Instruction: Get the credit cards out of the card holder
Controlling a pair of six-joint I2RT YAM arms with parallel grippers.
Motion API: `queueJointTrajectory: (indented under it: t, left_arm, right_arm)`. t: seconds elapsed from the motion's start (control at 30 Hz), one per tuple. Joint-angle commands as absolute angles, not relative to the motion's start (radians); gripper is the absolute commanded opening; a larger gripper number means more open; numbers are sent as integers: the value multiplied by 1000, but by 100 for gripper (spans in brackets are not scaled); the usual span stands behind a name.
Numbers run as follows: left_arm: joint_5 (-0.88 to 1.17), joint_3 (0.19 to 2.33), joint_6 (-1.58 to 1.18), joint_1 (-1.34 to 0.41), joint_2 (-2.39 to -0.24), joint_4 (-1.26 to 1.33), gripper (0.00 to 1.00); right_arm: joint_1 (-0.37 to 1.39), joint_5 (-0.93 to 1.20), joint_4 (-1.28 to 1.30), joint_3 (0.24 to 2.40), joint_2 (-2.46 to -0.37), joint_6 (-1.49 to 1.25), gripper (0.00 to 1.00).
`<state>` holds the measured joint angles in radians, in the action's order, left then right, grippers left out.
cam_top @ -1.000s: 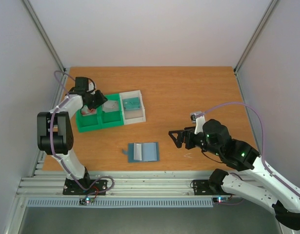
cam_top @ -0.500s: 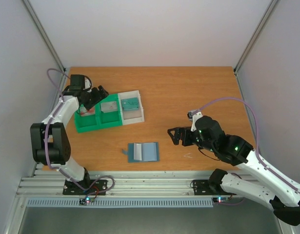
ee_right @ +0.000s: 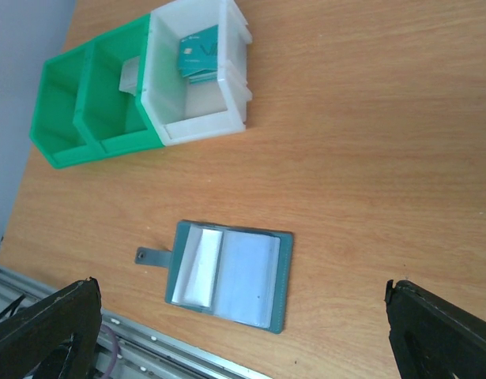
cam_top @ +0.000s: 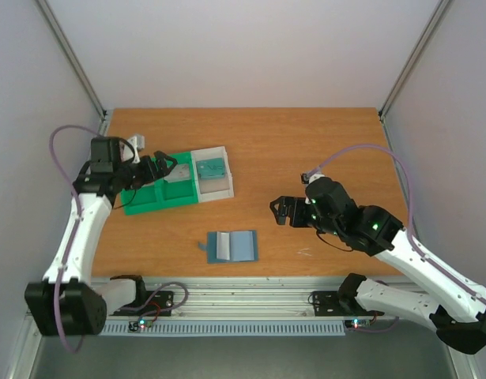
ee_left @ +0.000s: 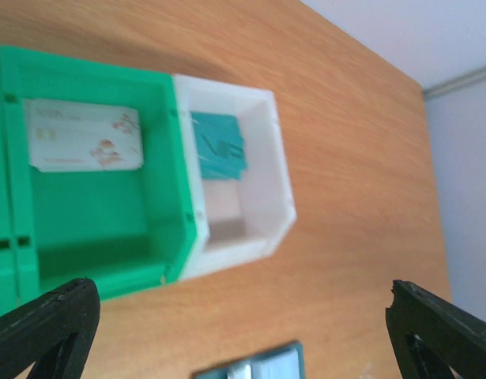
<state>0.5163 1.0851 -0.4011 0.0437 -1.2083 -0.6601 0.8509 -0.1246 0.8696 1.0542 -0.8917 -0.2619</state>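
The card holder [cam_top: 231, 246] lies open and flat near the table's front edge, blue-grey, with a pale strip showing in its left panel [ee_right: 197, 267]. A few stacked teal credit cards rest in the white bin. A pale credit card with a flower print [ee_left: 84, 136] [ee_right: 132, 75] lies in the green compartment beside it. My left gripper [cam_top: 157, 169] [ee_left: 241, 320] hovers open over the green tray's left part and holds nothing. My right gripper [cam_top: 279, 212] [ee_right: 243, 332] is open and empty, to the right of the holder.
The green tray [cam_top: 145, 203] [ee_right: 65, 118] stands at the back left, with the white bin [cam_top: 228, 180] [ee_left: 278, 158] joined to its right side. A metal rail runs along the front edge [ee_right: 148, 339]. Grey walls close in the table.
My left gripper has opened and has risen, staying over the tray's left part. My right arm has shifted slightly up and left, still open.
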Motion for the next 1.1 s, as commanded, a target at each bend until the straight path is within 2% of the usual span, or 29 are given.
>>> queueJointTrajectory:
  t: [0.0, 0.17, 0.3, 0.67, 1.07]
  left_arm:
    - [670, 998, -355, 35, -1047, -672, 99]
    - [768, 854, -463, 17, -862, -558, 99]
    - [756, 821, -492, 5, -766, -571, 99]
    - [753, 863, -484, -30, -659, -649, 99]
    - [689, 889, -443, -30, -642, -698, 99]
  right_arm:
    - [845, -166, 918, 1085, -936, -345, 98]
    - [845, -175, 945, 1112, -981, -387, 98]
    - [845, -209, 952, 1112, -981, -436, 99]
    - [846, -196, 928, 1169, -971, -338, 99]
    - [845, -204, 896, 1155, -924, -330, 98]
